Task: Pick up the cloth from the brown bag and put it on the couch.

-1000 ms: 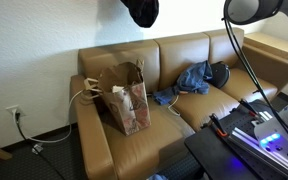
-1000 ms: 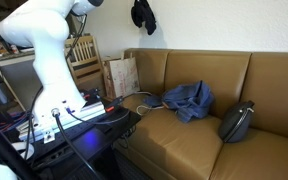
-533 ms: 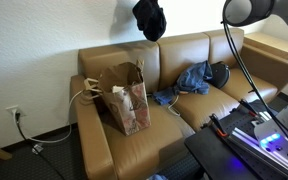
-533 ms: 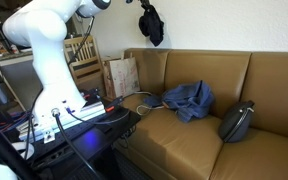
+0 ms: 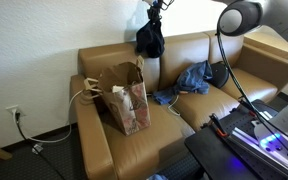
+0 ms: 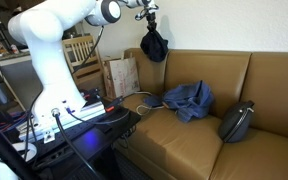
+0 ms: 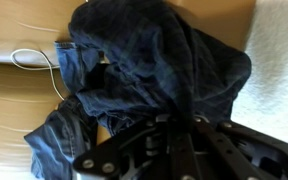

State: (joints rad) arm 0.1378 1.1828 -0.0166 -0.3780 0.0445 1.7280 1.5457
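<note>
1. Over the last sec the cloth (image 5: pixel 150 40) came down from the top edge of the frame to approx backrest height. It also drifted slightly right in both exterior views (image 6: pixel 154 45).
2. Gripper (image 5: pixel 156 7) was still pinched shut on the cloth's top, w/ the dark bundle hanging free below it. In the wrist view the fingers (image 7: pixel 174 135) ran straight into the fabric (image 7: pixel 154 70), so the grip looked solid.
3. Cloth was fully out of the brown bag (image 5: pixel 127 97) and not touching it. It hung above the couch (image 5: pixel 189 125) near the backrest, between the bag and the blue garment (image 5: pixel 192 78).
4. Wrist view showed tan cushion, the blue garment (image 7: pixel 54 140) and a white cable (image 7: pixel 34 62) beneath the load.
5. Read: pick done, transfer mostly done, arm in descent. Remaining = lower a bit more and release.
6. Risk: the drop could land on the blue garment or the backrest top rather than the seat. Can't tell the exact depth offset from these views.
</note>
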